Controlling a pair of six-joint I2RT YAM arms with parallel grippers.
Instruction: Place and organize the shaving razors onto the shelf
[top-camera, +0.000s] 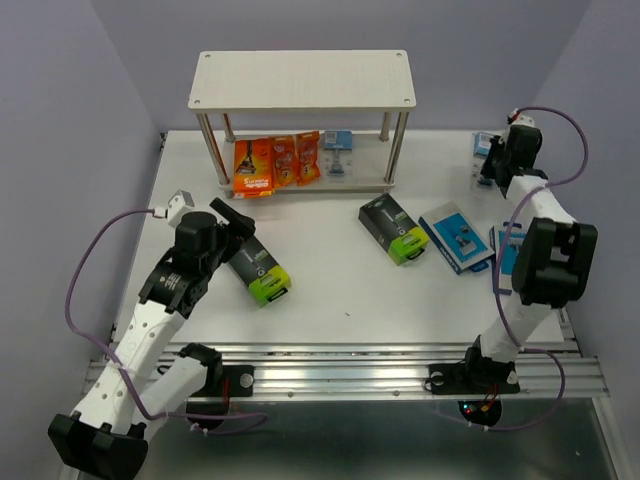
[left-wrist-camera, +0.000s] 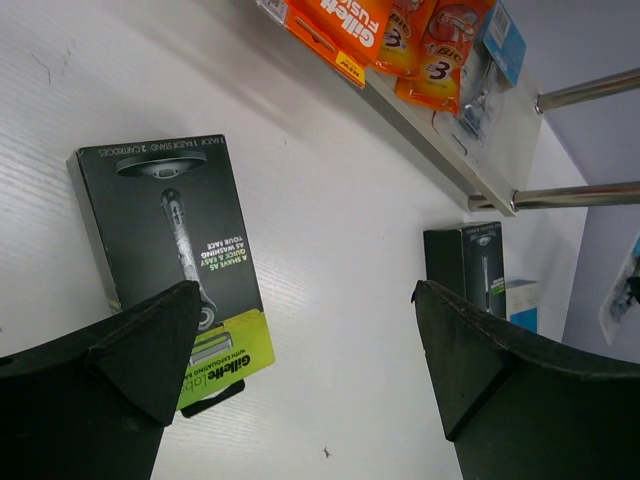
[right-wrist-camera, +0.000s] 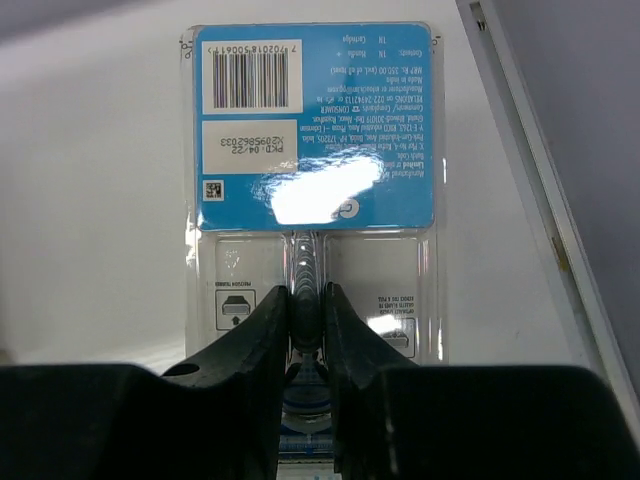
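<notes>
Fingers of the right arm (right-wrist-camera: 272, 330) are clamped on the light-blue blister card (right-wrist-camera: 315, 130), located at 2 o'clock on the surface (right-wrist-camera: 90, 200), off the shelf (top-camera: 300, 80). Left fingers (left-wrist-camera: 150, 350) are held wide apart above a black-and-green box (left-wrist-camera: 170, 240).

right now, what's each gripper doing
left gripper: open, holding nothing
right gripper: closed on the light-blue blister card

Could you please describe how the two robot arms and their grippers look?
The left arm and right arm have white tubular links and bulky black joint housings. A thin purple cable runs along each. The left gripper and right gripper have matte black, wedge-shaped fingers. I see no markings on them.
</notes>
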